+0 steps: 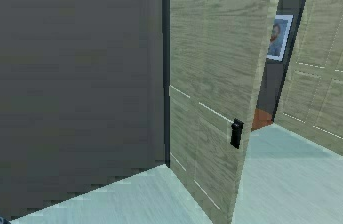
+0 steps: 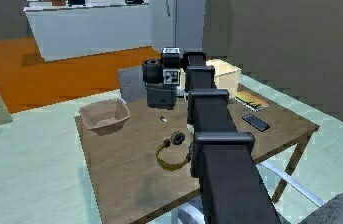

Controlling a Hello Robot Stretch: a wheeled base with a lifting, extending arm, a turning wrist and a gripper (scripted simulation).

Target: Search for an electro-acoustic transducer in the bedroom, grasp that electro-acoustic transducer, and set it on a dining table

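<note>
The arm (image 2: 219,150) is nearest: a dark square bar rising from the bottom edge of the arm side view and stretched far out over a wooden table (image 2: 129,175). At its far end sits the gripper (image 2: 159,96), low above the far part of the tabletop. With the tabletop and a grey box (image 2: 129,84) just beside and behind it, I cannot tell whether it holds anything.

Left of the bar, near its middle, lies a tan hoop with a dark round pad, which looks like headphones (image 2: 171,150), flat on the table. A pinkish bowl (image 2: 106,115) stands farther left. A tan box (image 2: 225,76) and a dark phone (image 2: 256,122) lie right of the bar.

In the forward view a wooden door (image 1: 207,110) stands ajar beside a grey wall (image 1: 69,90), and a framed picture (image 1: 279,38) hangs beyond.
</note>
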